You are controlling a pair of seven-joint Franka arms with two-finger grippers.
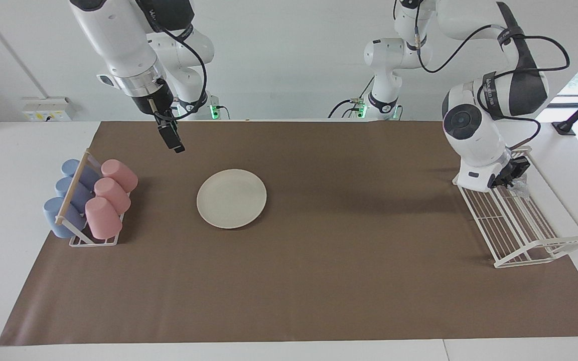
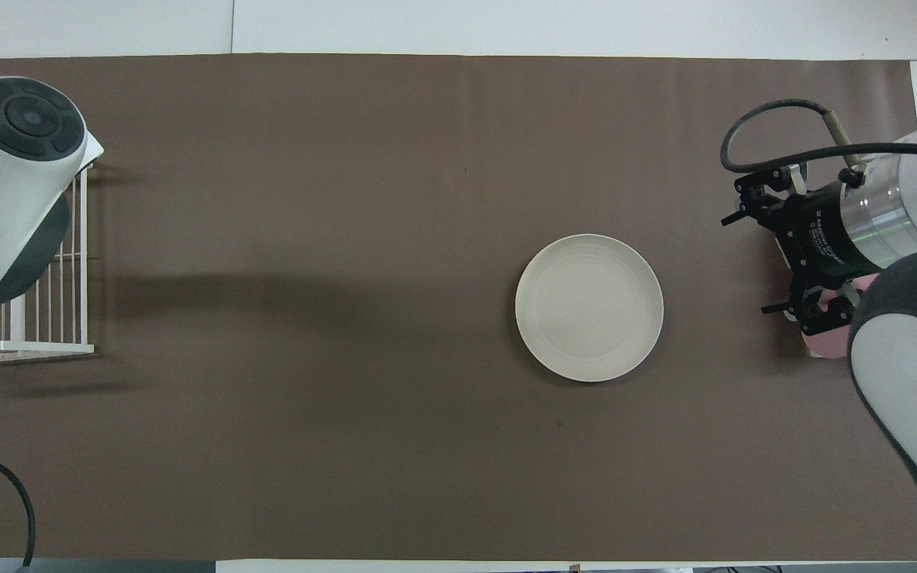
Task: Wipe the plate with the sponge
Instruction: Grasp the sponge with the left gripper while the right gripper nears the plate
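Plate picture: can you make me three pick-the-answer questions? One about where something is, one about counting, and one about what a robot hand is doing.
1. Where is the plate?
A. on the brown mat
B. in the wire rack
C. on top of the cups

2. How many pink cups are there?
A. two
B. three
C. five

3. What is the left hand doing?
A. it is shut on the sponge
B. it is wide open over the plate
C. it is pressing on the plate

Answers:
1 A, the plate lies flat on the mat.
2 B, three pink cups lie beside the blue cups in the cup rack.
3 A, it pinches the sponge over the white wire rack.
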